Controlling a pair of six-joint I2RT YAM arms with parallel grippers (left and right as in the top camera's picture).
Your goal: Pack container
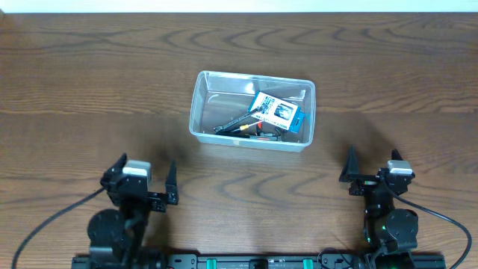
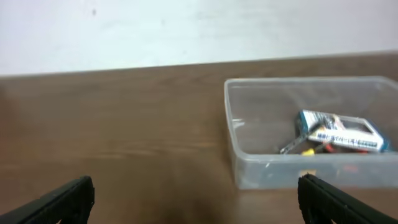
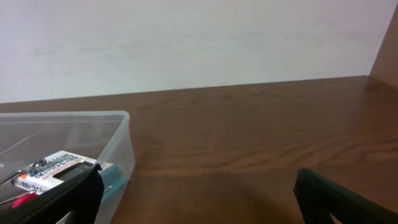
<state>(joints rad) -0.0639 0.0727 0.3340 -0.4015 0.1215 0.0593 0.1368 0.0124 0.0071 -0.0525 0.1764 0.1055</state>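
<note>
The left pincer (image 1: 147, 166) has its black fingers spread wide apart and holds nothing. The right pincer (image 1: 372, 161) is likewise spread and empty. The clear, rectangular plastic container (image 1: 224, 96) with rounded corners sits on the dark brown wooden worktop (image 1: 82, 90), at two o'clock from the left pincer and ten o'clock from the right, well apart from both. Inside it lie a small blue-and-white cardboard box (image 1: 275, 110) and dark hand tools (image 1: 235, 123).
</note>
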